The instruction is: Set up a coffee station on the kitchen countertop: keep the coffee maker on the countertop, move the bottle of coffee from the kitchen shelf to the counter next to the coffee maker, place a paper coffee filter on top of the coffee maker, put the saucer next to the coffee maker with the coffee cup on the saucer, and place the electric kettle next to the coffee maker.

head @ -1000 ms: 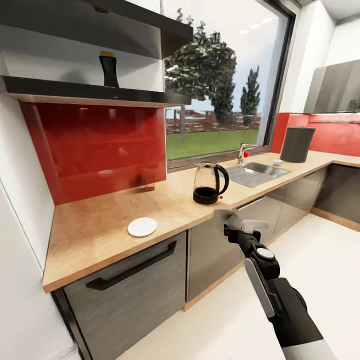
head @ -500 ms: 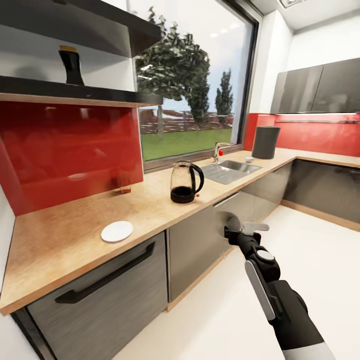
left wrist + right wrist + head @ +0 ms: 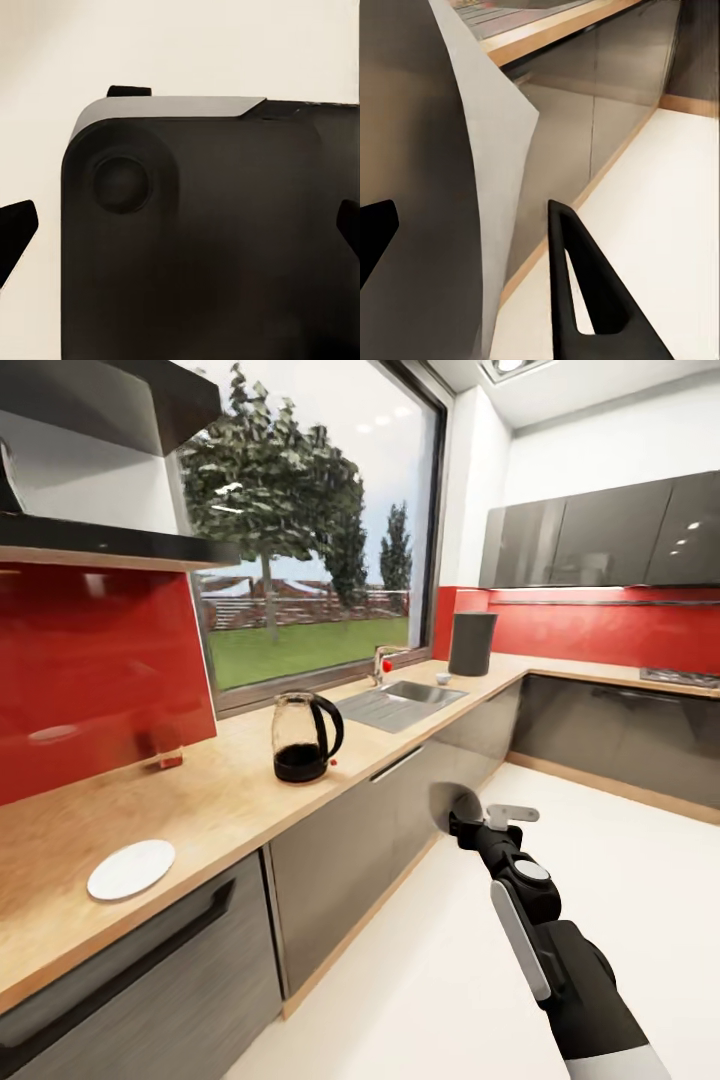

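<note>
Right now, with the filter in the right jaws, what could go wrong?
1. The paper coffee filter is a thin sheet pinched in the right jaws; it may slip or crease on the way.
2. It hangs beside the cabinet fronts, below the kitchen countertop; a swing could brush it against them.
3. The coffee maker stands far along, past the sink, with the coffee cup close by; reaching its top might knock the cup.

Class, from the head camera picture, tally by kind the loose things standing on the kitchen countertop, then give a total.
Kettles: 1, the electric kettle
Coffee makers: 1, the coffee maker
Saucers: 1, the saucer
Cups: 1, the coffee cup
Small reddish boxes, too blurred to name: 1, the box
Total: 5
</note>
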